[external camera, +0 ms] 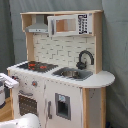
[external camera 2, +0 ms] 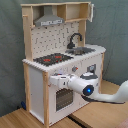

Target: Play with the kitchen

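Observation:
The white and light-wood toy kitchen fills both exterior views. It has a black-red hob, a sink, a black tap, a grey hood and an oven door. In the second exterior view my white arm reaches in from the lower right. My gripper sits against the front panel just above the oven door, near the knobs. In the first exterior view only the arm's end shows at the left edge.
A cupboard with a microwave front tops the kitchen. A grey curtain hangs behind it. Wooden tabletop lies under the kitchen. The arm's white base sits at the bottom of the first exterior view.

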### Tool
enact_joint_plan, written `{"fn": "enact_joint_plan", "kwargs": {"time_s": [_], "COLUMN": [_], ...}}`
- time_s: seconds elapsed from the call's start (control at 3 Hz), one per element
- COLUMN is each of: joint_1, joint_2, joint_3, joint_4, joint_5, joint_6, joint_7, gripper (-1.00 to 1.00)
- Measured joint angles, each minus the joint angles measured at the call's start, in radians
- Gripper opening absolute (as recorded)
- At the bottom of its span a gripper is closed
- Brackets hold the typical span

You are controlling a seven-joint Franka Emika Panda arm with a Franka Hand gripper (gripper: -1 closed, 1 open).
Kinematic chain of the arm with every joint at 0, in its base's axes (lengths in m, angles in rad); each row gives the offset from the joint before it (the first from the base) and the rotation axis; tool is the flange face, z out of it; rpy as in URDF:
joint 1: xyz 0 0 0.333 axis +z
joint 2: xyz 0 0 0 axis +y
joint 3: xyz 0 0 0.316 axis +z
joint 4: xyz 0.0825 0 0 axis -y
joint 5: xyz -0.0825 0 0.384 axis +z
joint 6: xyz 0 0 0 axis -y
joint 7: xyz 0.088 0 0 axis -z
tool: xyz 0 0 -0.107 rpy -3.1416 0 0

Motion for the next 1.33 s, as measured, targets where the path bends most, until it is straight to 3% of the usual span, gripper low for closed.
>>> {"fn": "enact_joint_plan", "kwargs": {"time_s": [1.33], "joint_1": [-0.001], "joint_2": [0.003], "joint_3": [0.001], "joint_4": [0.000], "joint_5": [0.000], "joint_6": [0.007], "joint_7": [-0.413], "gripper": [-1.00]}}
